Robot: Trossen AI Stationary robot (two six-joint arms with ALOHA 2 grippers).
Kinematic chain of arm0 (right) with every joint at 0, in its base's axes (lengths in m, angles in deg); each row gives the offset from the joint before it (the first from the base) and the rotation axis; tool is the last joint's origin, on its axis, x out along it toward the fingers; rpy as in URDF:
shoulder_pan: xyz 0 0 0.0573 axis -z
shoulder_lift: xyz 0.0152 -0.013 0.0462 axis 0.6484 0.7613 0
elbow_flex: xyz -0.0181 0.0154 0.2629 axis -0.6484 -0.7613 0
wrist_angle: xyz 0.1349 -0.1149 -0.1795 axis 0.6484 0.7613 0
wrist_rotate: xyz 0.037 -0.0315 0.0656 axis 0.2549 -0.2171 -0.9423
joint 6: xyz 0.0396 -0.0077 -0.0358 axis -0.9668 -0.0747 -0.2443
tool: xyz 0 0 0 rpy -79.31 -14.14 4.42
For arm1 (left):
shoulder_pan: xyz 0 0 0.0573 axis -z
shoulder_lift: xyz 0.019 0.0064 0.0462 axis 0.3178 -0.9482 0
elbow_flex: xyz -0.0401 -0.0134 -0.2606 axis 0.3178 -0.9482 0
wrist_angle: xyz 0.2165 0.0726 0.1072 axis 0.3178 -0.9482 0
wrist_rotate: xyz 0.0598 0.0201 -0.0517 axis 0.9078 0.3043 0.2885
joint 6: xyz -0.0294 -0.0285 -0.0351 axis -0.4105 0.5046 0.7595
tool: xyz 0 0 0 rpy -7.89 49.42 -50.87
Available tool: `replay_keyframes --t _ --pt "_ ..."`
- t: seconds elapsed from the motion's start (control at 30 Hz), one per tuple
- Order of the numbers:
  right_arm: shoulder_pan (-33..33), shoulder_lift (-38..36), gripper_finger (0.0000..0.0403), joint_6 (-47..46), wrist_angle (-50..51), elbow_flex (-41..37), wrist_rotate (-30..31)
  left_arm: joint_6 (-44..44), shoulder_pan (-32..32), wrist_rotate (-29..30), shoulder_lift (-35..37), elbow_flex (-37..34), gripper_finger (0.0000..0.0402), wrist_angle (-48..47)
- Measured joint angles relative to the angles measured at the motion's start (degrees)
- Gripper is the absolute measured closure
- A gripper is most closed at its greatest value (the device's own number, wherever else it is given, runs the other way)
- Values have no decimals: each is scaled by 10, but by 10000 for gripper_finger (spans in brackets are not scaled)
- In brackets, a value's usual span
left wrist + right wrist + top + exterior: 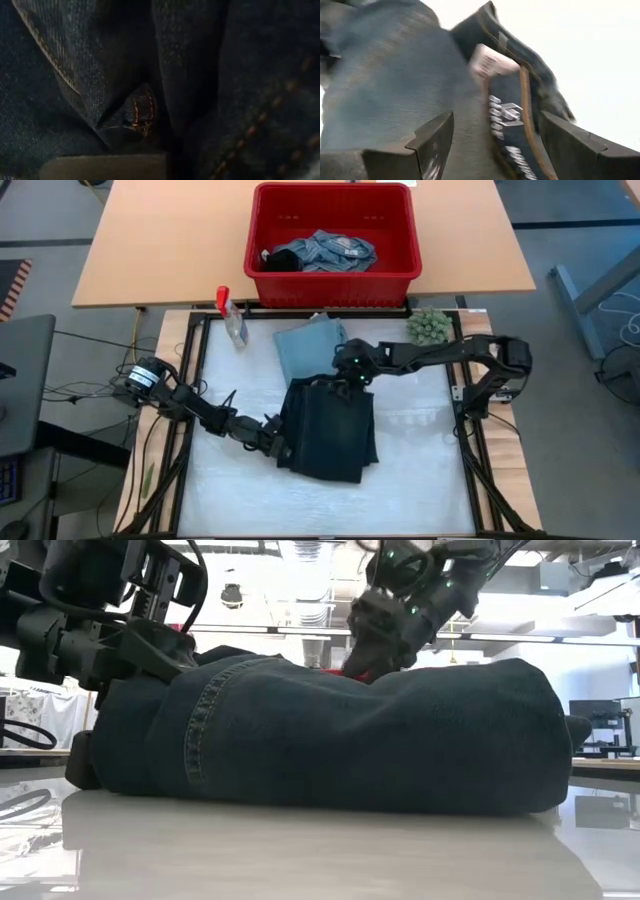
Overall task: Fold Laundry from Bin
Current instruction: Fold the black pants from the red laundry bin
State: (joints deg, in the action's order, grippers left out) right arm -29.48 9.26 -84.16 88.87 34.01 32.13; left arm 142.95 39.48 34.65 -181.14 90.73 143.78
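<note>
A pair of dark blue jeans (332,430) lies folded in a thick bundle on the white table top (420,470). My left gripper (283,448) is shut at the bundle's left edge. My right gripper (350,377) hovers open over the bundle's far edge. Its fingers (435,135) stand on either side of the waistband with its label (492,62). A folded light blue cloth (310,345) lies flat just beyond the jeans. The red bin (332,280) on the far table holds a grey-blue denim garment (325,252) and something black. My left gripper meets the jeans at their left edge (293,442), coming nearly level from the table's left. Its view is filled with denim folds and a stitched tab (142,112) right in front of a fingertip (105,167). I cannot tell whether cloth sits between the shut fingers.
A clear spray bottle with a red top (232,315) stands at the table's far left. A fuzzy green ball (430,326) sits at the far right. Bare table top lies near and to the right of the jeans.
</note>
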Motion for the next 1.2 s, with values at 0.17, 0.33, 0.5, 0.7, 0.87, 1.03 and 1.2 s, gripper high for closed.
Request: replay_keyframes --t 0.17,0.33,0.5,0.7,0.87,1.03,1.2 --pt "9 30 88 -2 30 0 -11 14 0 -25 0 1 402 -10" --pt "6 32 88 27 72 0 -17 33 1 -65 0 0 402 -13" --pt "-2 -8 87 48 79 0 -17 48 2 -105 0 0 402 -19" --pt "30 -37 87 7 159 -3 -40 63 4 -134 0 -1 402 -22" --pt "70 -29 87 -41 45 -57 -148 60 4 -136 0 -1 402 -22" --pt "97 -31 87 -107 -38 -108 -171 46 5 -137 -1 -1 402 -23" --pt "83 -24 87 -137 -73 -132 -187 40 5 -137 -1 -1 402 -25"
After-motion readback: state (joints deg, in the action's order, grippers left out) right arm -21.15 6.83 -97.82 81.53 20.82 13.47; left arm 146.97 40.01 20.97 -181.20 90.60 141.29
